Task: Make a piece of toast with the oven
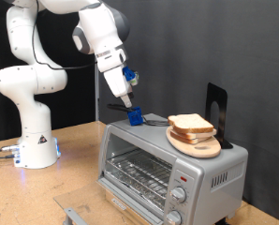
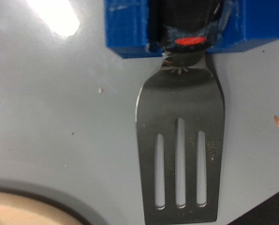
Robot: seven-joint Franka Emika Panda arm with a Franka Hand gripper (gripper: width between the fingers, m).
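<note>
A: Where is the piece of toast (image 1: pixel 190 124) found?

B: On a round wooden board (image 1: pixel 198 144) set on top of the oven (image 1: pixel 168 169), toward the exterior view's right. In the wrist view only a pale edge, prob. the board (image 2: pixel 46 208), is seen at a corner.

A: And the gripper (image 1: pixel 126 100)?

B: It is seen above the oven roof, just over a blue block (image 1: pixel 136 116). A metal spatula (image 2: pixel 179 141) is fixed into that block; its slotted blade is seen lying flat on the roof, pointing toward the board. Open or clenched can't be told: the fingertips are hidden in both views.

A: How is the bread expected to handle?

B: Judged light, soft and a bit crumbly, w/ a firmer crust. A pinch is likely to dent or tear it, so support from beneath, i.e. the blade slid under the flat face, is judged safer than a grip at the edges. It's judged liable to slide off smooth metal if tilted.

A: Counts?

B: One oven, door open, wire rack visible thru the open front; two knobs (image 1: pixel 178 196). One board, one spatula w/ three slots, one blue block. Bread: approx. two stacked slices are suggested, but that can't be settled at this res. One dark upright stand (image 1: pixel 215 105) behind the board.
</note>
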